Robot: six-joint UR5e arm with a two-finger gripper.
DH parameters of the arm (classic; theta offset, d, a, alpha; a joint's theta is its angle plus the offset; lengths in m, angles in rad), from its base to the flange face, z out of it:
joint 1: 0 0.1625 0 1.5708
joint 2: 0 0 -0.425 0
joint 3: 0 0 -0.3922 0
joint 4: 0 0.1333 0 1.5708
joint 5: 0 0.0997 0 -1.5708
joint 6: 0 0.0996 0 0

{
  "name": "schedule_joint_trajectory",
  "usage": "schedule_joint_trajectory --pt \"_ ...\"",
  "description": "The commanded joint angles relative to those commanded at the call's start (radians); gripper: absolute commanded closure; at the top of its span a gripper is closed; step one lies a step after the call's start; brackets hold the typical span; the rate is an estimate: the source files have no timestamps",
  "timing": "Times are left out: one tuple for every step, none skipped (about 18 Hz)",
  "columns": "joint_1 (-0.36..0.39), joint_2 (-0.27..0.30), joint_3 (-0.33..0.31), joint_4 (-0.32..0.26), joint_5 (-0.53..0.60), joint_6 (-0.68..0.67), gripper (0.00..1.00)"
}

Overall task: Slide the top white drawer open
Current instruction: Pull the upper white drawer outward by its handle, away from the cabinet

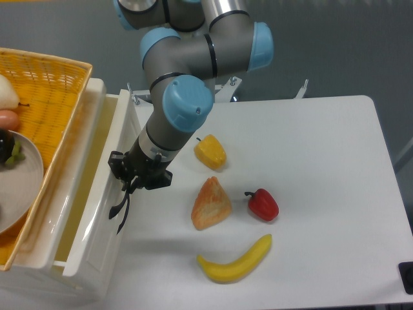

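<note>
We take the top edge of the white drawer front as our landmark. It belongs to the top white drawer [106, 194], which stands partly pulled out from the cabinet at the left of the table [322, 161], its pale yellow inside showing behind the front panel. Our gripper [131, 183] is at that edge, its curved black fingers appearing to be hooked over it, though the exact contact is too small for us to confirm.

To do this step well, we judge that we should pull straight out along the drawer's slide line, away from the cabinet and toward the table's open side, keeping our wrist level so the drawer does not twist. An off-centre pull could skew the drawer and bind it, so we go slowly and evenly.

Right of the drawer lie a yellow pepper [210, 152], an orange wedge-shaped item [210, 203], a red pepper [262, 204] and a banana [235, 260]. The wedge lies closest but well below our path; we can pass over it.
</note>
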Motion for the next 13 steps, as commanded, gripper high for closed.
schedule_joint_trajectory --pt "0.006 0.000 0.000 0.000 0.000 0.000 0.79" --pt "0.011 0.002 0.000 0.000 0.000 0.000 0.79" --pt "0.015 0.002 0.000 -0.002 -0.002 0.008 0.79" --pt "0.020 0.002 0.000 -0.003 0.000 0.023 0.79" --pt "0.023 0.000 0.000 -0.003 0.000 0.029 0.79" --pt "0.031 0.002 0.000 -0.003 0.000 0.031 0.79" --pt "0.035 0.000 0.000 -0.003 0.000 0.031 0.79" --pt "0.038 0.000 0.000 -0.003 0.000 0.035 0.79" --pt "0.044 0.000 0.000 -0.003 0.000 0.040 0.79" --pt "0.051 0.000 0.000 -0.003 0.000 0.043 0.79" --pt "0.055 0.000 0.000 -0.003 0.000 0.043 0.79" --pt "0.057 0.000 0.000 -0.002 0.000 0.044 0.79" --pt "0.063 -0.002 0.000 -0.002 0.000 0.045 0.79"
